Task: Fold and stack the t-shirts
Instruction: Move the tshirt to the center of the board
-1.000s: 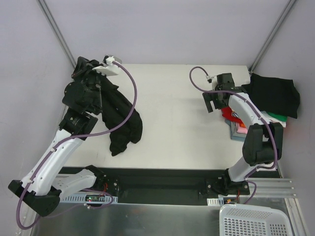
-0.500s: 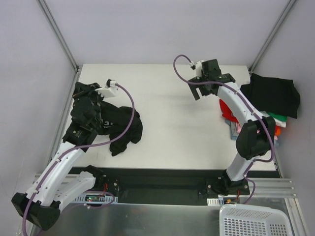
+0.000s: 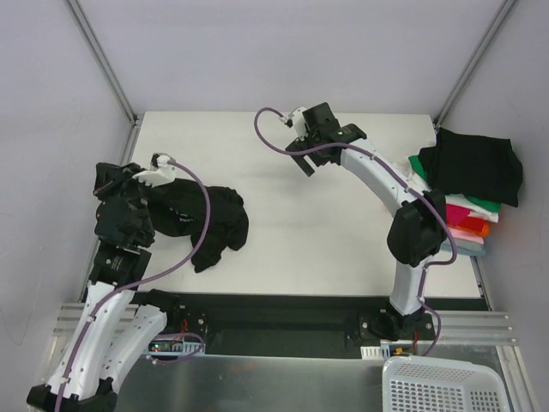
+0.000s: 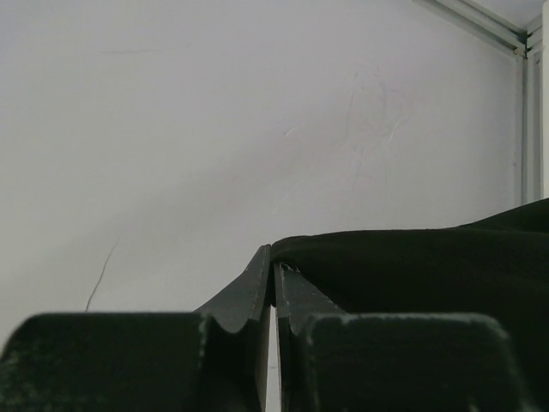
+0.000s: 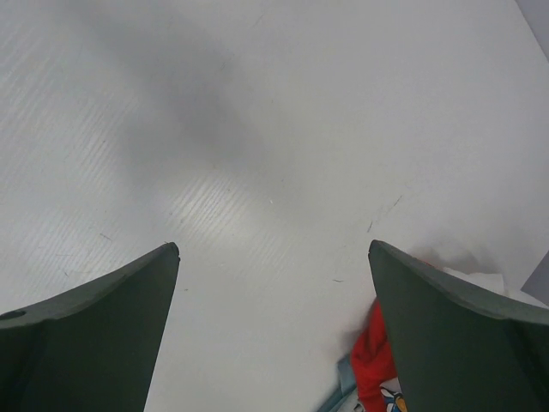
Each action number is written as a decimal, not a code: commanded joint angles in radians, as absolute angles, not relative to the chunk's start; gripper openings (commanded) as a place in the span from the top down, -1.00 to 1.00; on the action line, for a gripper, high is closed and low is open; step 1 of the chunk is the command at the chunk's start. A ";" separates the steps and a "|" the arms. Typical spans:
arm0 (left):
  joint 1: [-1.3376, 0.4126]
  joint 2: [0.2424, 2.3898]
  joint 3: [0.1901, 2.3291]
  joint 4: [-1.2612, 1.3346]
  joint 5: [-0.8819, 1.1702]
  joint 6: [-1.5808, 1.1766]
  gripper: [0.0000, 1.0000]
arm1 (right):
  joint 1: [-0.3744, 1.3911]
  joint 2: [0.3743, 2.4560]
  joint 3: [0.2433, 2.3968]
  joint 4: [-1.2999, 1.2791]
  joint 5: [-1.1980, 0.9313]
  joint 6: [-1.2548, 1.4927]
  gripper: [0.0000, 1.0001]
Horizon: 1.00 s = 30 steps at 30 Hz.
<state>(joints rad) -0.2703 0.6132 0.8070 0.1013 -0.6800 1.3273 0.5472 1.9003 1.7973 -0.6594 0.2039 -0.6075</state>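
Soft even light is bathing my desk [image 3: 326,240]; a diffuse grey shadow is lying beneath my right gripper [image 5: 273,249], its edges blurring

The table [image 3: 300,232] is a matt white board. Close up in the right wrist view it shows fine parallel ribbing and a few dark scuffs. At its 9 o'clock the black t-shirt [image 3: 219,225] is soft, matt, crumpled cloth. The stack of folded t-shirts [image 3: 476,167] at 3 o'clock is equally dull cloth. The left gripper [image 4: 273,275] and right gripper [image 5: 273,249] have dark, smooth, matt fingers, seemingly plastic. The cable [image 3: 207,215] is glossy purple. At 5 o'clock a white basket [image 3: 446,386] is perforated plastic, beside a brushed metal sheet [image 3: 283,382].
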 commanded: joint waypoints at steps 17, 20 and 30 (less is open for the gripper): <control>-0.248 0.808 0.996 -0.137 -0.453 0.875 1.00 | 0.578 1.870 1.676 -0.618 0.351 -0.638 -0.95; -0.264 1.003 1.269 -0.172 -0.420 0.781 1.00 | 0.559 1.800 1.568 -0.571 0.379 -0.618 -0.95; -0.564 1.364 1.770 -0.242 -0.296 0.735 1.00 | 0.359 1.628 1.263 -0.551 0.373 -0.566 -0.96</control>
